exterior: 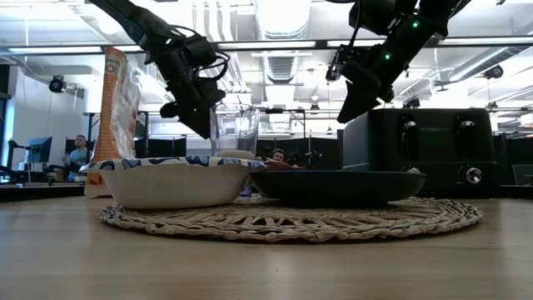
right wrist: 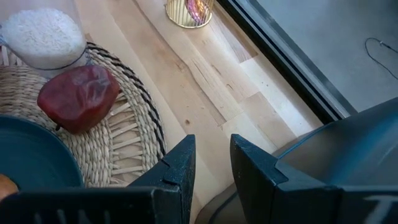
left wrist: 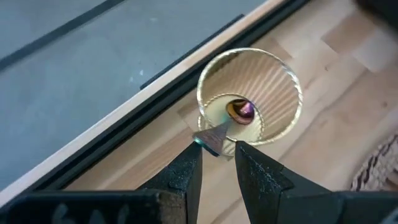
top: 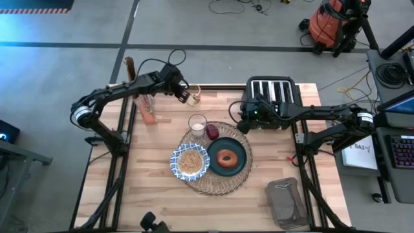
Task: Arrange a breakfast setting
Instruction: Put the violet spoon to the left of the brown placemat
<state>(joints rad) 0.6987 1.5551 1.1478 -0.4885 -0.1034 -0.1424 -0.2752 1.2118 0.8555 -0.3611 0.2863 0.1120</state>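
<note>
At the table's far edge, the left gripper (top: 184, 94) hovers over a ribbed gold cup (left wrist: 250, 96), its fingers (left wrist: 186, 175) apart near what looks like the spoon (left wrist: 214, 135) handle's tip. On the woven placemat (top: 223, 184) sit the patterned bowl (top: 189, 162), the teal plate (top: 238, 150) carrying the bagel (top: 226, 158), the red fruit (right wrist: 78, 96) and the glass (top: 197, 123). The right gripper (right wrist: 210, 163) hangs near the toaster (top: 272, 94), fingers slightly apart, empty.

table (top: 155, 194): light wood slats | on it: placemat (top: 239, 178), toaster (top: 272, 97), cereal bag (top: 147, 110), ribbed cup (top: 193, 94), grey pouch (top: 288, 204)
</note>
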